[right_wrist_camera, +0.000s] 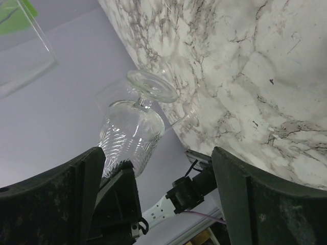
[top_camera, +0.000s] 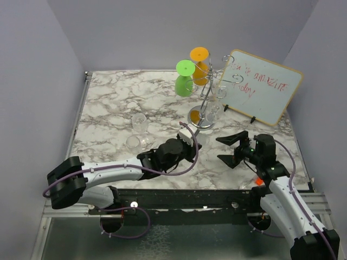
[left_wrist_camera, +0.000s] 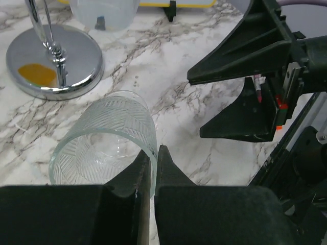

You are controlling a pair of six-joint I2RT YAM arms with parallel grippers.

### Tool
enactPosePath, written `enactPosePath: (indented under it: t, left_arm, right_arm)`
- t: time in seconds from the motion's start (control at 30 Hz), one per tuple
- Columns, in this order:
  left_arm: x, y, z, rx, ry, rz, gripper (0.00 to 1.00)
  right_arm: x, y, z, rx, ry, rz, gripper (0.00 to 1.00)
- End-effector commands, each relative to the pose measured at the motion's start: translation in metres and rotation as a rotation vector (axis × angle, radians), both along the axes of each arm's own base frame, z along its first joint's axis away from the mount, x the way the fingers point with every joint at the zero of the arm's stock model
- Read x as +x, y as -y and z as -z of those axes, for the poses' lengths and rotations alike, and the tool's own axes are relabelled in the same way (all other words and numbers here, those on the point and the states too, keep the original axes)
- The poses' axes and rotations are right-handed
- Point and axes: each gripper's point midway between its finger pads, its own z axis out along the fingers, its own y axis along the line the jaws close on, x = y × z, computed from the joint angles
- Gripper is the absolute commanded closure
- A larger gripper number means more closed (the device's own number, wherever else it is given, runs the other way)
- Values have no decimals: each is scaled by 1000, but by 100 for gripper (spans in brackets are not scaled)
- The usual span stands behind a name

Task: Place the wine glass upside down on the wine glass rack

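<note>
The left claw (left_wrist_camera: 153, 153) is pinched tight on the rim of the clear wine glass (left_wrist_camera: 102, 138), holding it close to the near side of the wine glass rack (top_camera: 199, 117), foot pointing away. To do this well, I think it should lift the glass high, foot up, and slide the stem slowly into a free curl on top. The left arm (top_camera: 108, 173) lies long and low from the near left, and the right claw (top_camera: 218, 149) sits spread wide, holding nothing, to the right.
</note>
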Motion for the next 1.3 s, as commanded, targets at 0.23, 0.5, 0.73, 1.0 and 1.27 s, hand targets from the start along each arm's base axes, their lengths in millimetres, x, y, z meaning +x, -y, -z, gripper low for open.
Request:
enactPosePath:
  t: [0.23, 0.5, 0.73, 1.0, 1.27]
  left_arm:
    - [9, 55, -71, -201, 164, 12, 100]
    - [-10, 79, -64, -207, 140, 77, 100]
    - [-21, 101, -70, -231, 136, 103, 100]
    - [-17, 113, -76, -266, 133, 55, 100]
    - [-17, 121, -78, -308, 89, 34, 100]
  right_arm:
    - [3, -2, -46, 136, -16, 59, 9]
    - [-3, 0, -39, 160, -138, 100, 10]
    - [-1, 2, -40, 168, -162, 125, 8]
    - [-1, 13, -44, 198, -174, 228, 10]
    - [5, 20, -43, 195, -171, 286, 15]
